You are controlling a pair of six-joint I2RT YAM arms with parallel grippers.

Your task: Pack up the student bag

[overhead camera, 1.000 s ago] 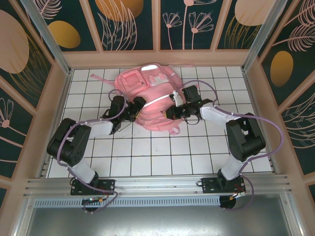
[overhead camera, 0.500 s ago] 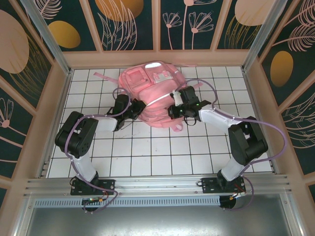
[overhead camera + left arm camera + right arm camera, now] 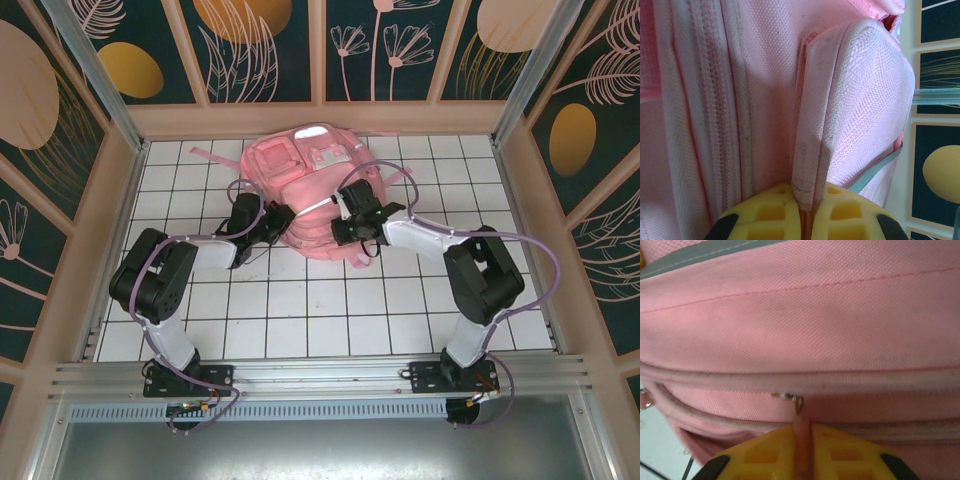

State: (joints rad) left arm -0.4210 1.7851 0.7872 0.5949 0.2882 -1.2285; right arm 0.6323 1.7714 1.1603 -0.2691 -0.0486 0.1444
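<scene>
The student bag [image 3: 310,185], a big pink backpack, lies at the back middle of the white tiled table. My left gripper [image 3: 282,218] is at its left side. In the left wrist view this gripper [image 3: 807,207] is shut on a piped pink fabric edge [image 3: 812,150] of the bag [image 3: 760,90]. My right gripper [image 3: 338,222] sits on the bag's near side. The right wrist view shows it [image 3: 802,440] shut on a pink zipper pull [image 3: 801,426] hanging from a metal ring [image 3: 798,403] on the bag [image 3: 805,325].
Wood-framed walls with dark flower panels [image 3: 90,150] close in the table on three sides. A loose pink strap [image 3: 205,155] trails off the bag to the left, and another strap loop [image 3: 358,262] lies at its near edge. Bare tiles [image 3: 320,310] stretch from bag to arm bases.
The left gripper has closed on the bag's edge and the bag has shifted back. The right gripper has slid left along the bag's near side with the zipper pull.
</scene>
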